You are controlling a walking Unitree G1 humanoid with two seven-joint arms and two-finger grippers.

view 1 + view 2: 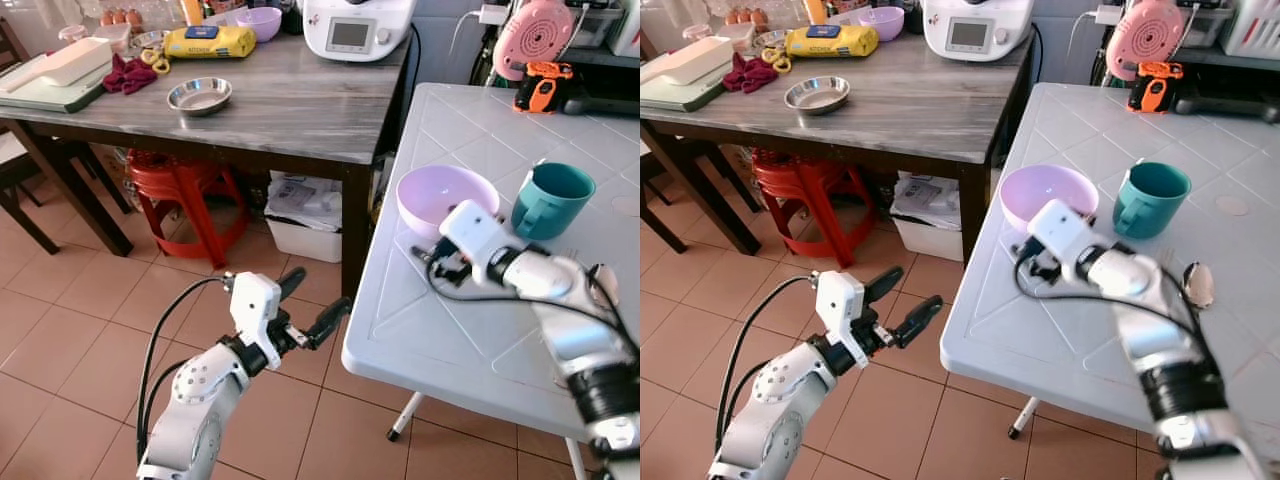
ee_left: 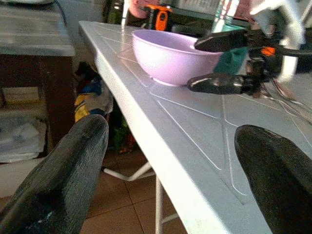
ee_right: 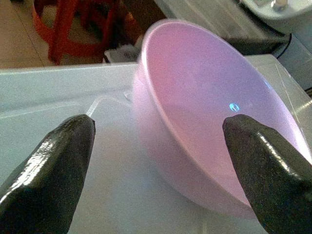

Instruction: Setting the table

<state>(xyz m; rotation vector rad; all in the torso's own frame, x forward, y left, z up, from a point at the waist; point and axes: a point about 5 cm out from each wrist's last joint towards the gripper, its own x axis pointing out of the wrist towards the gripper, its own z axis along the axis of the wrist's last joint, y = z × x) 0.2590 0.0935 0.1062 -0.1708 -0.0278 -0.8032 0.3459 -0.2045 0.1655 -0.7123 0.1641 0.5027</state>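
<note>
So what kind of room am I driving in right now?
Probably a home kitchen or dining area: a kitchen machine on a wooden table, a pink bowl and teal mug on a white folding table.

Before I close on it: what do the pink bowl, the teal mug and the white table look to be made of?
Pink bowl: likely plastic, smooth and glossy, thin rim, small light glint inside.
Teal mug: matte, even colour, thick wall; plastic or glazed ceramic, cannot tell which.
White table: moulded plastic by its look, with pressed grooves and a rounded edge.
The right tool is open, with one finger on either side of the bowl's rim.
</note>
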